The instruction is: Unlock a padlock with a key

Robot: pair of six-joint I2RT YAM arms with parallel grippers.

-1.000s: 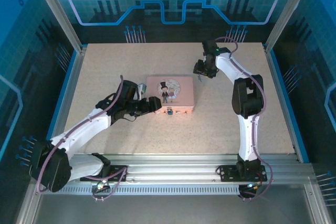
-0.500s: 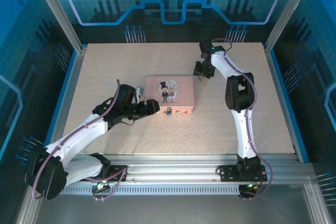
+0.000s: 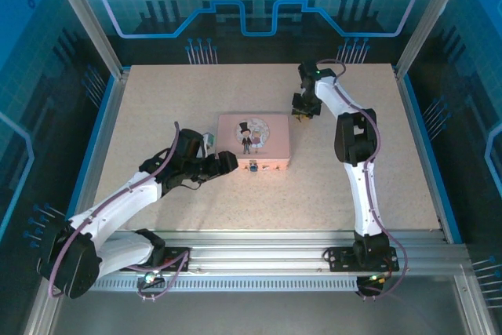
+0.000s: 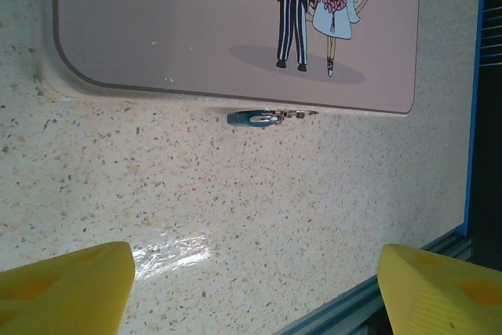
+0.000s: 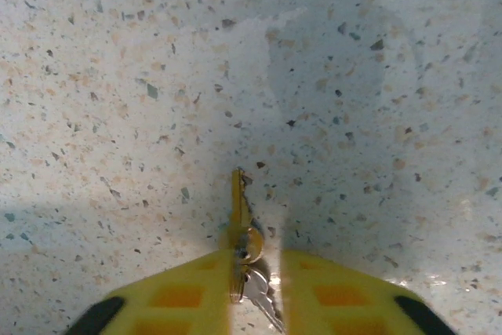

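Note:
The padlock (image 4: 251, 118), tiny and blue with a thin metal shackle, hangs at the front edge of the pink box (image 4: 196, 29); from above the padlock (image 3: 254, 168) is a speck. My left gripper (image 3: 227, 161) hovers just left of it, and in its wrist view the gripper (image 4: 255, 260) is open wide over bare table. The key (image 5: 237, 202) stands on edge on the table, with a second key on its ring. My right gripper (image 5: 255, 253) straddles it with a narrow gap: the left finger touches the key, the right finger stands slightly apart. From above, that gripper (image 3: 302, 111) is right of the box's far corner.
The pink box (image 3: 252, 137) with the cartoon couple lies mid-table between the arms. A blue frame rail (image 4: 369, 300) runs along the table edge near my left gripper. A patch of clear tape (image 4: 169, 250) shines on the speckled tabletop (image 3: 196, 100).
The right gripper's jaws have narrowed around the key and the arm has shifted slightly left. The left arm has drawn back a little from the box's front-left corner.

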